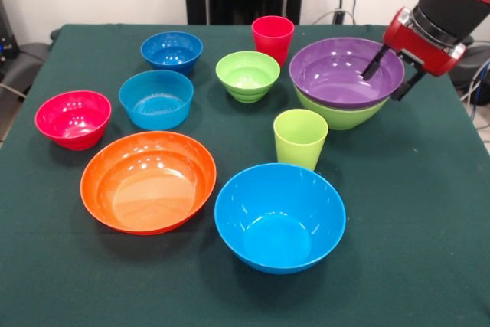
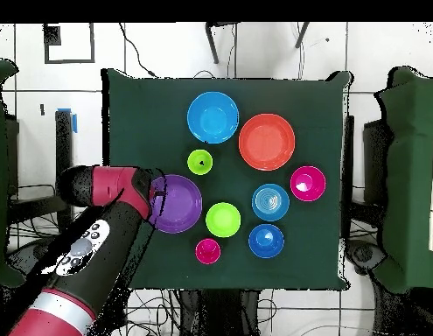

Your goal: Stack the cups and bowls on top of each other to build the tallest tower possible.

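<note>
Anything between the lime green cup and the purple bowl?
Nothing: bare green tablecloth between lime green cup and purple bowl, clearest in the overhead view.

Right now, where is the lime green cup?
In the front view the lime green cup stands upright near the table's middle, between the purple bowl behind it and the large light blue bowl in front.
</note>
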Robot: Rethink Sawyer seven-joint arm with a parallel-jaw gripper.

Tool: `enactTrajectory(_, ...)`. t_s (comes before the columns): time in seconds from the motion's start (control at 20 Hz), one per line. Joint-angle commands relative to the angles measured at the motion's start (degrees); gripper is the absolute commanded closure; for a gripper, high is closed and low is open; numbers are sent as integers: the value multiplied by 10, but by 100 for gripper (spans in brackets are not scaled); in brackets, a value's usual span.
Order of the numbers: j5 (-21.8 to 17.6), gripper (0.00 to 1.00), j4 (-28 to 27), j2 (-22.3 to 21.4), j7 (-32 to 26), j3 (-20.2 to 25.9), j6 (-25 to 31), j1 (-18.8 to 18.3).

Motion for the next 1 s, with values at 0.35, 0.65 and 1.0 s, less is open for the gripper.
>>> enactTrajectory(0.35, -15, 0, 41, -47, 26, 80, -4, -45)
enactTrajectory(0.65, -17, 0, 48, -68, -5, 112, -20, -88)
enactTrajectory(1.0, -27, 0, 32, -84, -15, 133, 4, -121)
